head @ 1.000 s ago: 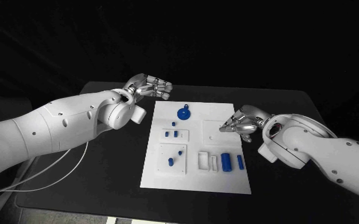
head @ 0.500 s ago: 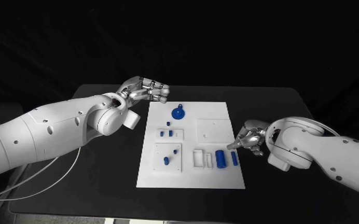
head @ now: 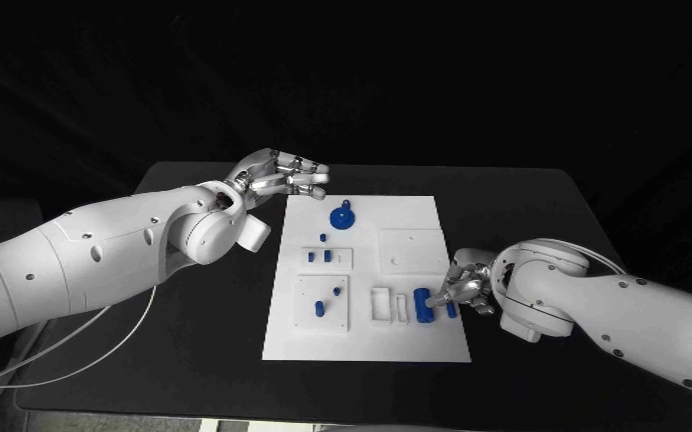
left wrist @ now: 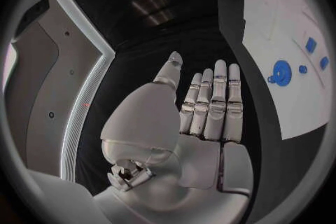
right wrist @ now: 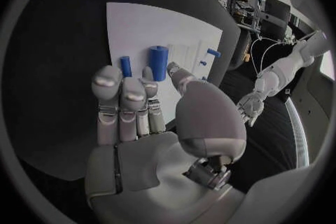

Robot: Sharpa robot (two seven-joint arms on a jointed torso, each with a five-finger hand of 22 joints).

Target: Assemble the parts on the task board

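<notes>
Right hand [right wrist: 133, 106] just short of two blue cylinders [right wrist: 157, 63]

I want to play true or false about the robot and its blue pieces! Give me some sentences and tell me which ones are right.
1. The task board is white. True.
2. The left hand is holding a blue piece. False: it holds nothing, its fingers apart, off the board's far left corner.
3. The right hand is at the blue cylinders near the board's right edge. True.
4. The round blue piece lies at the board's near end. False: it lies at the far end.
5. The table is black. True.
</notes>
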